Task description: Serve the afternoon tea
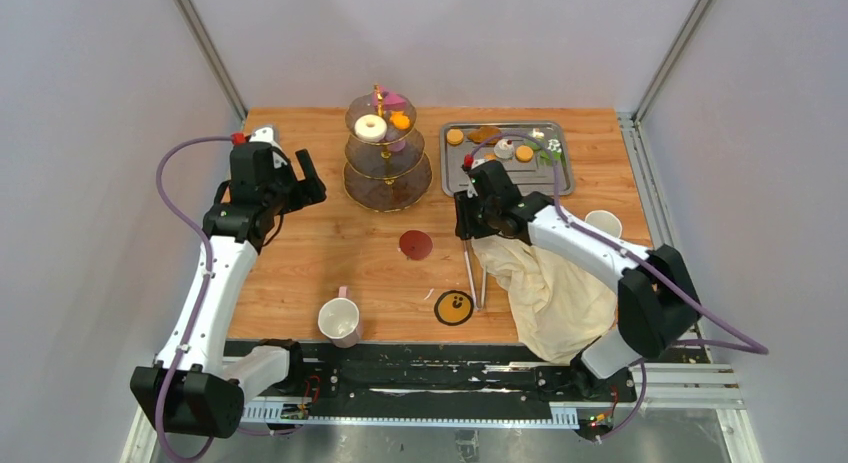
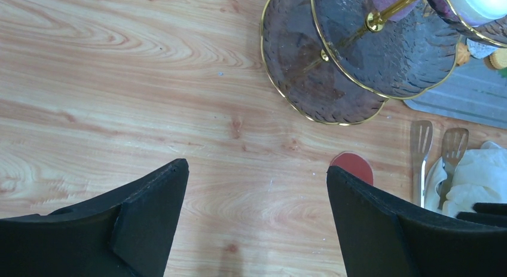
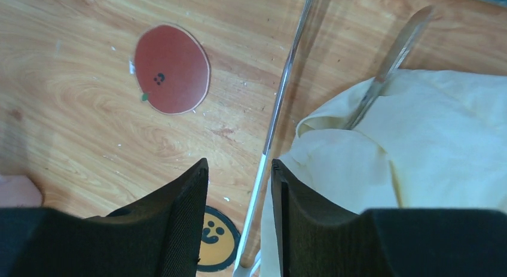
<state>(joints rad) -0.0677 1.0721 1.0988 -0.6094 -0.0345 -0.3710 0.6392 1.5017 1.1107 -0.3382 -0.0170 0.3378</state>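
The three-tier smoky glass stand with a gold stem stands at the table's back centre; it also shows in the left wrist view. A white donut and an orange fish-shaped piece lie on its top tier. Orange macarons and small cakes lie on the steel tray. One pale mug stands near the front edge, another at the right. My left gripper is open and empty, left of the stand. My right gripper is narrowly open over metal tongs.
The cream cloth is bunched at the front right, over one arm of the tongs. A red coaster and a yellow smiley coaster lie flat on the wood in front of the stand.
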